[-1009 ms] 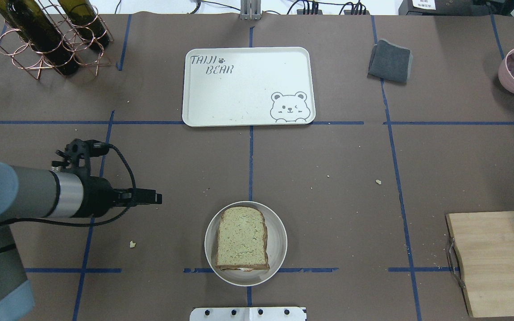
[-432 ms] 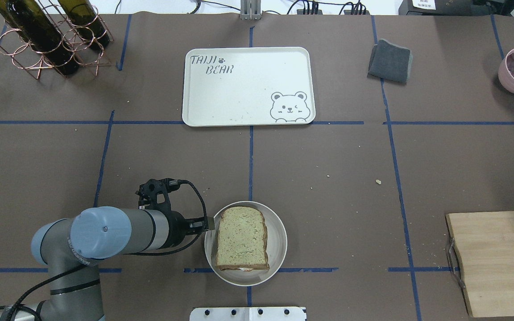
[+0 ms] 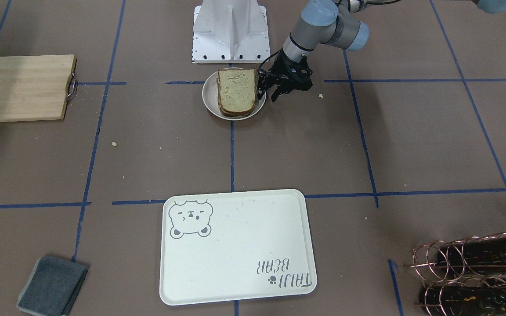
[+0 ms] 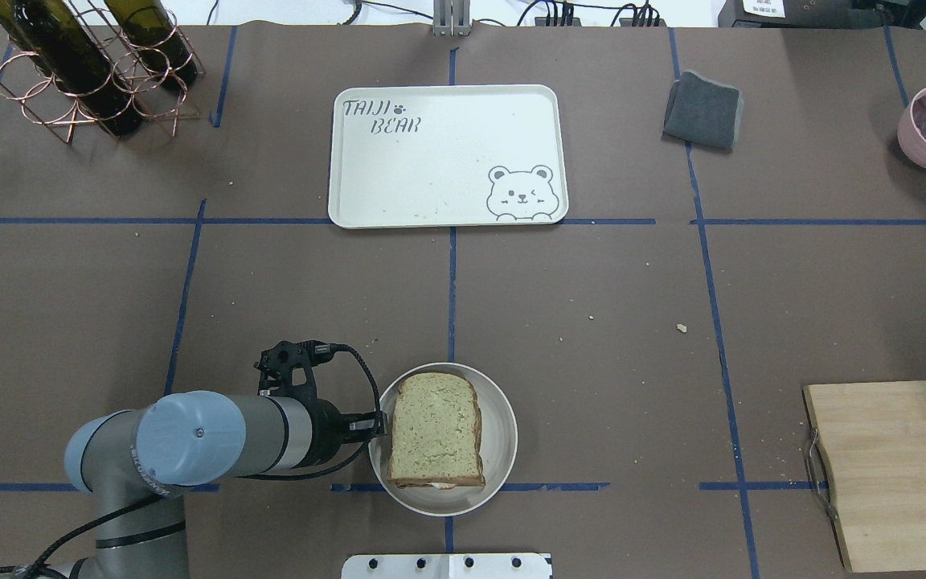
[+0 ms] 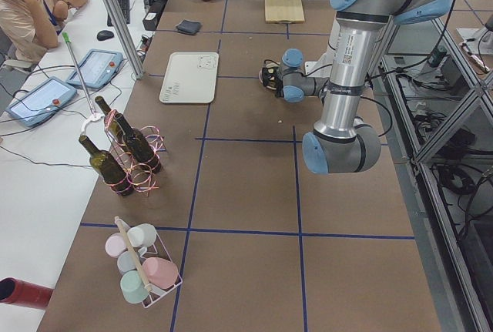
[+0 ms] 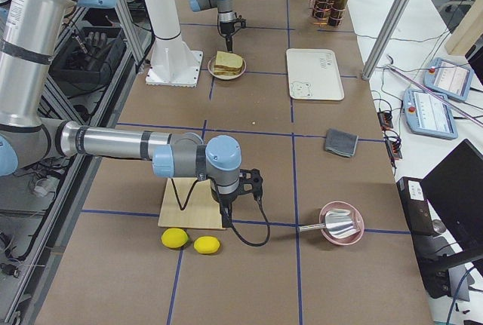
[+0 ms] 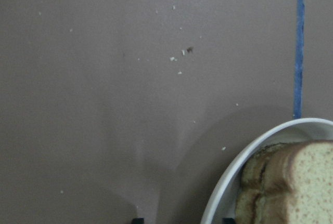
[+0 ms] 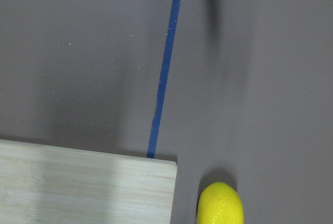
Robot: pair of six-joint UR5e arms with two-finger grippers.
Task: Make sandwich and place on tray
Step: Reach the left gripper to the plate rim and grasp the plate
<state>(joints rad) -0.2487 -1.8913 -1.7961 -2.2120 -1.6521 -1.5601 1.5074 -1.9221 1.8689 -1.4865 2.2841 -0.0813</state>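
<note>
1. Sandwich [image 4: 436, 430]: assembled, with the top slice squared over the lower one. It lies on the round plate [image 4: 503, 450] at the table's near edge, just in front of the robot's base. You can take the making as done.
2. Left gripper [image 3: 267, 95]: low at the plate's side towards the robot's left, its fingers apart and holding nothing. I judge the plate grasp is lined up but not yet closed, and the lift not begun.
3. Tray [image 4: 431, 161]: across the table on the far side, well apart from the plate, with nothing on it. What is left for you: clamp the rim, carry the plate over and set it down there.
4. Right gripper [image 6: 226, 206]: at the table's end on the robot's right, over the cutting board [image 6: 189, 206] and near two lemons [image 6: 190, 241]. It shows only in that side view, so you cannot tell whether it is apart or together.
5. What each view adds:
   - The left wrist view alone shows the fingertips [image 7: 227, 220] straddling the plate's rim, one outside over the table and one inside beside the crust.
   - The overhead view hides them under the wrist.
   - The front-facing view shows the gap between the fingers from the side.
   - The right wrist view shows a board corner and one lemon, but no fingers.
   - The overhead view leaves out the right arm and the lemons altogether.
</note>
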